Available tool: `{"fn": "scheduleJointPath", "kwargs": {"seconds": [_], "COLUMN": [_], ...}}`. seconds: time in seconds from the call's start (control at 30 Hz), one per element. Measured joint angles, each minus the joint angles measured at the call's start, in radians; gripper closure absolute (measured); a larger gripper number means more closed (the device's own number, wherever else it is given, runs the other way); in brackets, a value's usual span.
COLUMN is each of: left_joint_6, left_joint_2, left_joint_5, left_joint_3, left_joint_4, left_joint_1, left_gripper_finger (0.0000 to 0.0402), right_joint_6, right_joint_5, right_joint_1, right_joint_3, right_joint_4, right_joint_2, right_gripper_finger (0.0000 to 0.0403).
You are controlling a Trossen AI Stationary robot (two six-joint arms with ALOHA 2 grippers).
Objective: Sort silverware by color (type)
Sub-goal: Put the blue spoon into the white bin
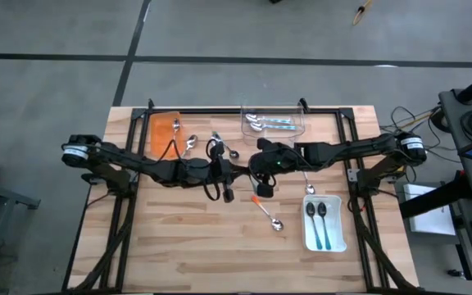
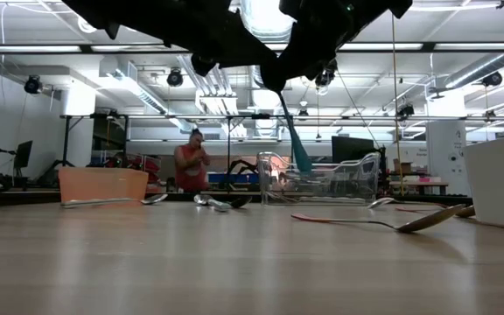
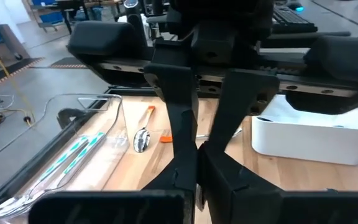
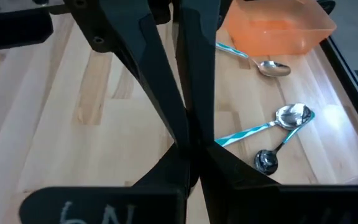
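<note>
My two grippers meet tip to tip above the middle of the table, the left gripper (image 1: 248,172) coming from the left and the right gripper (image 1: 260,174) from the right. Both are shut. A teal-handled spoon (image 2: 299,150) hangs below the point where they meet, its broad teal end lowest and clear of the wood. In both wrist views my own fingers hide it. An orange-handled spoon (image 1: 267,211) lies flat on the table just nearer than the grippers. More spoons (image 4: 291,116) lie on the wood toward the orange tray. My left gripper (image 3: 196,152) is shut, nearly level, at the spoon's thin upper end (image 2: 280,94). Its own fingers hide the place of contact in the wrist view. The spoon hangs below, slanting, clear of the table. My right gripper (image 4: 188,146) is shut, slanting down from the table's right, at the same upper end of the spoon. Its fingers hide the place of contact. How the two grippers share that end, I cannot tell.
An orange tray (image 1: 164,131) stands at the far left and a clear tray (image 1: 273,123) with spoons at the far middle. A white tray (image 1: 324,238) with two spoons stands near right. Loose spoons (image 1: 191,145) (image 1: 233,152) lie left of centre. A person (image 2: 191,166) stands far behind the table.
</note>
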Motion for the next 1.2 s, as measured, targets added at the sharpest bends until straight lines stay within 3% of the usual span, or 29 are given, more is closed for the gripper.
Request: {"fn": "scheduleJointPath", "kwargs": {"seconds": [0.33,0.53,0.87,1.2], "left_joint_6": [-0.044,-0.072,-0.135,-0.181], "left_joint_2": [0.003,0.002,0.0,-0.017], "left_joint_5": [-0.024,-0.077,-0.206,-0.384], "left_joint_3": [0.0,-0.002,-0.003,-0.003], "left_joint_4": [-0.012,-0.051,-0.093,-0.101], "left_joint_1": [-0.021,-0.022,-0.023,-0.018], "left_gripper_finger": [0.0401,0.0401,0.0401,0.0401], "right_joint_6": [0.074,0.092,0.139,0.293], "right_joint_5": [0.008,0.012,0.175,0.297], "right_joint_1": [-0.001,-0.001,-0.001,0.017], "right_joint_3": [-0.003,-0.003,-0.003,-0.015], "right_joint_4": [0.003,-0.003,-0.01,0.006], "right_joint_2": [0.0,-0.005,-0.008,0.003], "right_gripper_finger": [0.0274,0.0227,0.0214,0.0214]}}
